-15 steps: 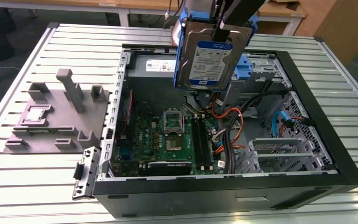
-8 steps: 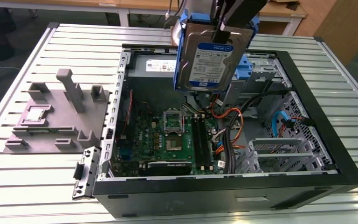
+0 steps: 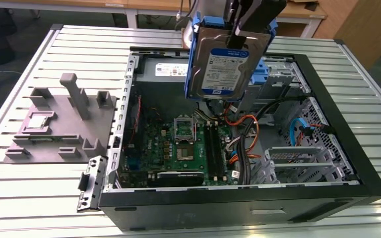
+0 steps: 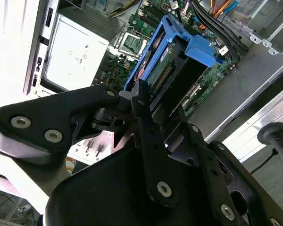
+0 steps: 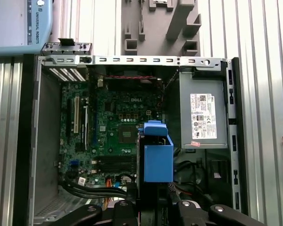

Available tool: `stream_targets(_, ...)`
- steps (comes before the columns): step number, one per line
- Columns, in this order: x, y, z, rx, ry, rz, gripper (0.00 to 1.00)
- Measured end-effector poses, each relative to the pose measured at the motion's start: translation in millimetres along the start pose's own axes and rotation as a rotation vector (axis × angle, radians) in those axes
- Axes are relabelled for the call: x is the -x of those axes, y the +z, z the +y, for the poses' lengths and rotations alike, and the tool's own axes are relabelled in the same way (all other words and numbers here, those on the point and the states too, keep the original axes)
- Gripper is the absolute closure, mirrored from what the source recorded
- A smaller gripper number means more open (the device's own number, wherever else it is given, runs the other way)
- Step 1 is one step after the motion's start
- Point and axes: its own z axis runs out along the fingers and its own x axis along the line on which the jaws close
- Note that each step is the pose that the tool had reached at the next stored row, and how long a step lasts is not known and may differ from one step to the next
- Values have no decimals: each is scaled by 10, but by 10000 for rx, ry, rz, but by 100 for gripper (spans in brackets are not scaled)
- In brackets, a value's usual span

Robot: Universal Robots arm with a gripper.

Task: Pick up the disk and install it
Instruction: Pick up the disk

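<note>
The disk (image 3: 223, 64), a silver hard drive with a white-and-blue label in a blue plastic carrier, hangs upright above the open computer case (image 3: 349, 129). My gripper (image 3: 249, 27) is shut on its upper edge. In the second wrist view the black fingers (image 4: 142, 106) clamp the disk (image 4: 172, 70) over the green motherboard (image 4: 200, 89). The first wrist view looks straight down on the blue carrier (image 5: 156, 157), edge-on, with the gripper (image 5: 153, 203) shut on it, between the motherboard (image 5: 118, 127) and the power-supply box (image 5: 203, 115).
The case lies on its side on a slatted metal table (image 3: 38, 198). Inside are orange and black cables (image 3: 243, 134), a metal drive cage (image 3: 303, 161) and a blue bracket (image 3: 263, 74). A grey fixture (image 3: 65, 119) stands at the exterior view's left.
</note>
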Motion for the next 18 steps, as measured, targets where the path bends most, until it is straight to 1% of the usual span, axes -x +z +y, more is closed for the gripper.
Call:
stream_targets(8,-72,-2,-1,0,0,0,65)
stream_targets(18,-142,-4,-3,0,0,-1,65)
